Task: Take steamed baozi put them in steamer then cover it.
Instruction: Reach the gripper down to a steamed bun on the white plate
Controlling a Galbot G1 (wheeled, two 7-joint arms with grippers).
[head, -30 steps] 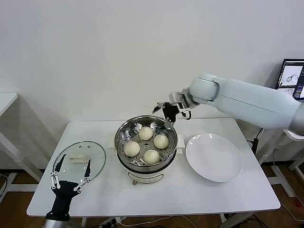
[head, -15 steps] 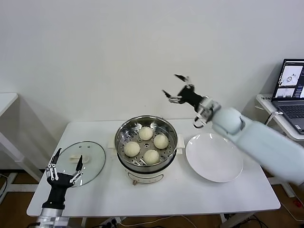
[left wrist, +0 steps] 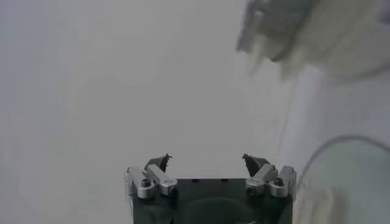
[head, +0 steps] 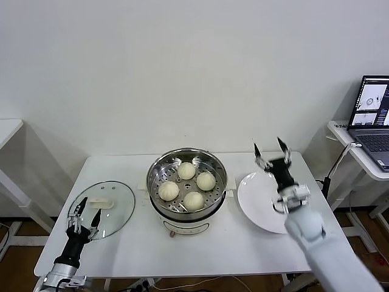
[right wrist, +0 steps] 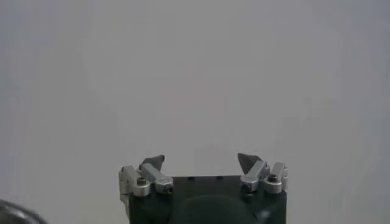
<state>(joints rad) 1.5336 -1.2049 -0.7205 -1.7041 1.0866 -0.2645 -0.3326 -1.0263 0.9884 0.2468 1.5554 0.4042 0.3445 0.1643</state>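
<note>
Several cream-white baozi (head: 186, 171) lie on the perforated tray inside the steel steamer (head: 157, 168) at the table's middle. The clear glass cover (head: 118, 207) with its cream handle (head: 103, 202) lies flat on the table at the left. My left gripper (head: 83, 208) is open and empty, pointing forward over the cover's near edge; in the left wrist view (left wrist: 207, 161) it faces the wall. My right gripper (head: 271, 152) is open and empty, pointing forward above the white plate (head: 261, 210); in the right wrist view (right wrist: 201, 161) it faces the wall.
The white table (head: 237, 249) carries everything. A second table (head: 8, 129) stands at the far left. A laptop (head: 371, 109) sits on a stand at the far right. A white wall lies behind.
My right arm has swung away from above the steamer, up and right to over the plate, gripper now pointing forward. My left gripper has shifted slightly and turned at the cover's near edge.
</note>
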